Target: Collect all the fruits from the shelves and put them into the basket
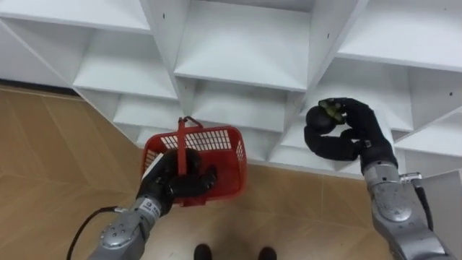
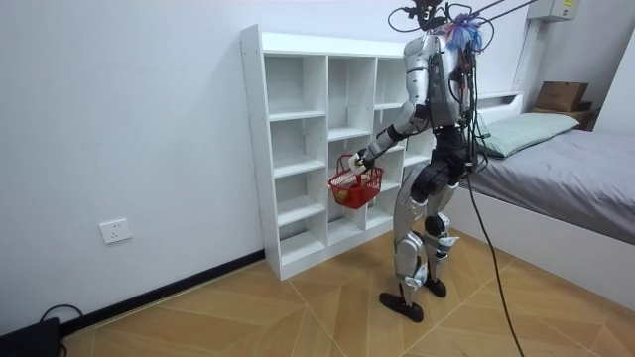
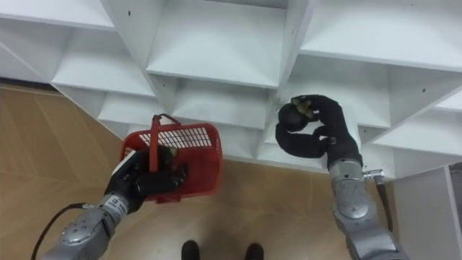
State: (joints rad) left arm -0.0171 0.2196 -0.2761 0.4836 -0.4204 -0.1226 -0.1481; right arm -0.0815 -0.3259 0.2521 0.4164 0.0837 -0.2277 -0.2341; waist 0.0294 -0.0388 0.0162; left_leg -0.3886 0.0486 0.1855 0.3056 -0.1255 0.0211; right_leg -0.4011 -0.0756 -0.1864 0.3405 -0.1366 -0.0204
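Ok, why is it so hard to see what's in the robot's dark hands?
In the left eye view the right hand is black and curls round a dark round fruit with a yellow-green top, so the fruit blends in with the dark hand; the left hand, black too, grips the red basket; in the room view soft light leaves pale grey shade inside the white closet.
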